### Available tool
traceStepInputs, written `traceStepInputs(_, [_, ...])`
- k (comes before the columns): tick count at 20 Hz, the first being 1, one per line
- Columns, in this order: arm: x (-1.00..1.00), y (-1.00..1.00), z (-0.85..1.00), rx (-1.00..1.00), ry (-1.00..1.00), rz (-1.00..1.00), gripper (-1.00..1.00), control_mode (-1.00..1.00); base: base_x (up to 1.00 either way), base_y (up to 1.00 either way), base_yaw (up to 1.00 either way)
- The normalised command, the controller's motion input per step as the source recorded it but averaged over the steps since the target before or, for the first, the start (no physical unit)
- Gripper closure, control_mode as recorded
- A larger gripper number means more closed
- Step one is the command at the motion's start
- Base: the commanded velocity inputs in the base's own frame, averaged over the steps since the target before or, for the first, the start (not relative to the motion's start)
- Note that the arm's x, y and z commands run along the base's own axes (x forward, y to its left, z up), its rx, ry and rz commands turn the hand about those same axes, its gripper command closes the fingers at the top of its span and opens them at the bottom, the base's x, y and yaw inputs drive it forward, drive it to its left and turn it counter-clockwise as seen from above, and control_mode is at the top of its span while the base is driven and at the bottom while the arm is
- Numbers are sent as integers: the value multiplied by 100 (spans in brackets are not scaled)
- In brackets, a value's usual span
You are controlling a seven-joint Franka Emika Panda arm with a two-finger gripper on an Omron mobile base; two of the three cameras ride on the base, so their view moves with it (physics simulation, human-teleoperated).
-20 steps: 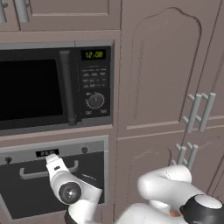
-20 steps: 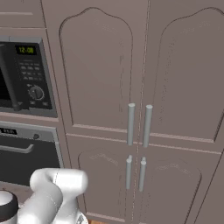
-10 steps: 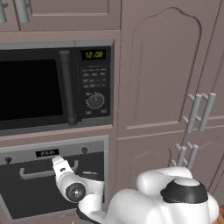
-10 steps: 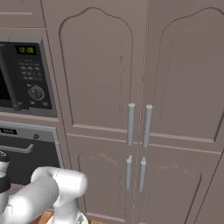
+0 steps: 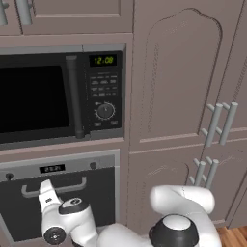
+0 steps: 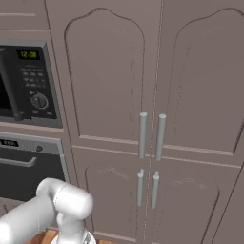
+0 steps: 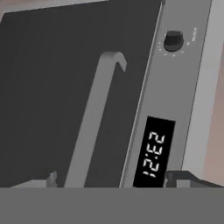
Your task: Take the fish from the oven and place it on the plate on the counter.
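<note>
Now swung in close on oven (image 5: 62, 202) handle (image 7: 94, 118), gripper (image 7: 109, 179) fingers apart, knob (image 7: 173, 40) at 1 o'clock; door shut, opening pending.

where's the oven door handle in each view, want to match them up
Left base view: oven handle, lower left, a bar across the dark door, partly behind the arm.
Right base view: at the left edge, below the grey panel.
Hand view: runs diagonally up the middle.
Shared landmark: the oven's small display.

The arm (image 5: 72, 222) has swung left across the oven (image 5: 62, 202) door — its elbow joint (image 5: 174, 230) has sunk lower and nearer the camera
</note>
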Motion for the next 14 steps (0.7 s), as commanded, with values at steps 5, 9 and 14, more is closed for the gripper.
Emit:
traceStepInputs(5, [5, 16, -12, -2, -4, -15, -100, -100, 0, 0, 0])
traceStepInputs(9, [29, 0, -19, 0, 0, -23, -100, -100, 0, 0, 0])
traceStepInputs(14, [39, -1, -6, 0, 0, -14, -100, -100, 0, 0, 0])
